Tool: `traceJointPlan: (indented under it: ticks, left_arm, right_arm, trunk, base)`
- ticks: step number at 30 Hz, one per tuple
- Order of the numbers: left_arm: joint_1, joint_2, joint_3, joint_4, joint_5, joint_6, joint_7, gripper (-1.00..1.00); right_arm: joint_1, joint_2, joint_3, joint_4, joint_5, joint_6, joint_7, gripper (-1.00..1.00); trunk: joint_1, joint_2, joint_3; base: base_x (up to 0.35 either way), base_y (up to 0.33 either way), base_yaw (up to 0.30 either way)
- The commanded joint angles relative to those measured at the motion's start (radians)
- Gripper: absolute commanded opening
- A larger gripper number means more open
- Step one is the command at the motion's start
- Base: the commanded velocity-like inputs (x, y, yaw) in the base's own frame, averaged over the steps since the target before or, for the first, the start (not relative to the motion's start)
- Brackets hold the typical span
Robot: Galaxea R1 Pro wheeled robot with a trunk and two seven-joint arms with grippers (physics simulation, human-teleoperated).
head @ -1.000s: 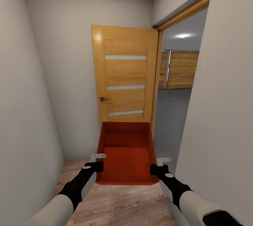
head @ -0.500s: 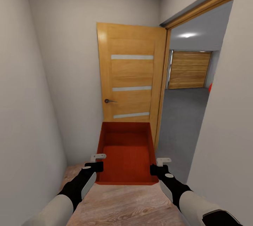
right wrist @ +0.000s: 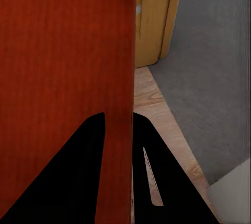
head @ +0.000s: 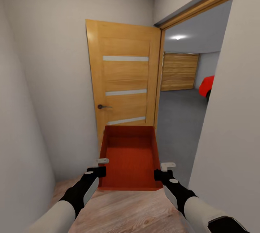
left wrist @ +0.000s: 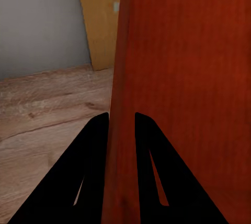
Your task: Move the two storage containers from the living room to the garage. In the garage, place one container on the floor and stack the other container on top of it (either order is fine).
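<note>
I carry one orange-red storage container (head: 130, 159) in front of me, open side up and empty. My left gripper (head: 100, 170) is shut on its left wall, and my right gripper (head: 160, 172) is shut on its right wall. The left wrist view has both black fingers (left wrist: 94, 145) pinching the red wall (left wrist: 121, 130). In the right wrist view the fingers (right wrist: 91, 145) clamp the other wall (right wrist: 117, 130). Through the doorway on the right lies the garage with its dark grey floor (head: 177, 117).
I stand in a narrow hallway with pale walls on light wood planks (head: 126, 211). An open wooden door (head: 122, 81) with a handle (head: 103, 106) is straight ahead. A red car (head: 206, 85) and a wooden garage door (head: 179, 71) show beyond the door frame (head: 159, 77).
The whole view has swung right and closed in on the doorway, so the red car has come into sight. Both grippers keep the same hold on the container.
</note>
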Motion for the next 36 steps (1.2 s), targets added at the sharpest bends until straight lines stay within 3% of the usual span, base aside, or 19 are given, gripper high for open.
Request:
traceJointPlan:
  ticks: [1,24,36]
  left_arm:
    - [-0.001,0.002,0.082,-0.006,0.044,0.002,0.010,-1.00]
    - [-0.001,0.003,0.082,-0.006,0.044,0.002,0.011,-1.00]
    - [-0.001,0.003,0.082,-0.002,0.044,0.002,0.008,-1.00]
  right_arm:
    - [0.000,-0.001,-0.012,0.001,-0.016,-0.003,0.000,-1.00]
    - [0.000,-0.001,-0.011,0.001,-0.015,-0.003,0.001,-1.00]
    - [0.000,0.000,-0.011,0.001,-0.016,-0.002,0.002,-1.00]
  trunk:
    - [0.000,-0.001,0.000]
    - [0.000,-0.001,0.000]
    - [0.000,-0.001,0.000]
  base:
    - [0.010,0.008,-0.286]
    - [0.002,0.001,-0.284]
    - [0.180,0.171,-0.038]
